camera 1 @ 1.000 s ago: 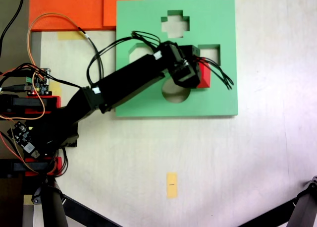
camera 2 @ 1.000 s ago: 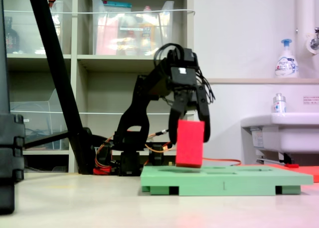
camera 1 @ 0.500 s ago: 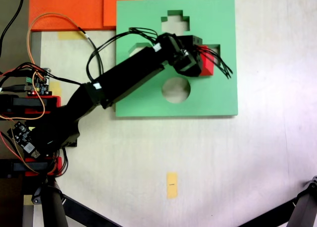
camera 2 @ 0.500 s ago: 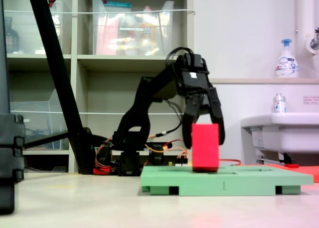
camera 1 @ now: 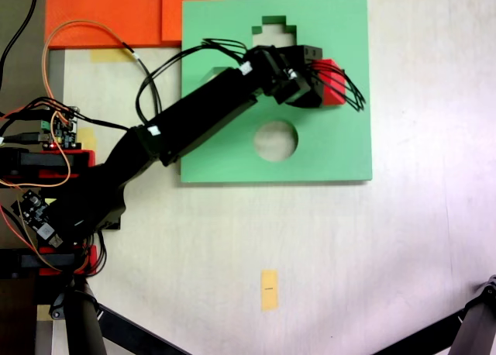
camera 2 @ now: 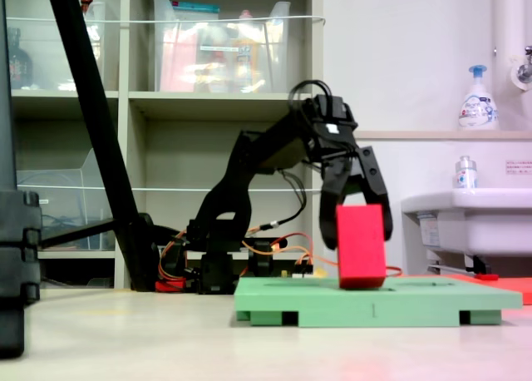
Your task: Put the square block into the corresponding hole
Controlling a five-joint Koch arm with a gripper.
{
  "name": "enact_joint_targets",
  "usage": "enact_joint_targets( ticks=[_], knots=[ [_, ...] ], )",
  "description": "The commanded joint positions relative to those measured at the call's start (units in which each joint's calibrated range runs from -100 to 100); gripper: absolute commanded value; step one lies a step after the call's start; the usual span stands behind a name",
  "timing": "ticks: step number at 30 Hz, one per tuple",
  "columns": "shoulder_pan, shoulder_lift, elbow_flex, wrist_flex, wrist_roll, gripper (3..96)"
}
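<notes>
Block held over the square cutout

The green board (camera 1: 333,149) lies flat on the pale surface (camera 1: 310,239); above its right side the tool (camera 2: 359,231) is clamped on the square block (camera 2: 362,245), slightly tilted, its base at board level where the corresponding hole, now hidden, should lie.

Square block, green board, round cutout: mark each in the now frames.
square block (camera 2: 361,244): second exterior view, its front face.
green board (camera 1: 341,149): first exterior view, bare surface toward its lower right corner.
round cutout (camera 1: 276,140): first exterior view, middle of the opening.
</notes>
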Motion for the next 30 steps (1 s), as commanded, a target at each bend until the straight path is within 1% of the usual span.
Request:
enact_joint_targets(
  ticks=[1,11,17,19,24,26,27,30],
  knots=[
    [0.7,0.2,2.7,4.2,0.7,34.0],
    [0.3,3.8,2.7,4.1,0.9,34.6],
    [-0.2,7.7,2.8,5.2,0.9,38.1],
    [-0.4,8.8,2.8,5.8,0.9,41.6],
    [-0.9,9.4,2.9,6.3,0.8,54.7],
    [-1.0,9.4,2.9,6.3,0.8,55.4],
    [-1.0,9.4,2.8,6.3,0.8,57.4],
    [-0.9,9.3,3.3,6.3,0.8,72.5]
  ],
)
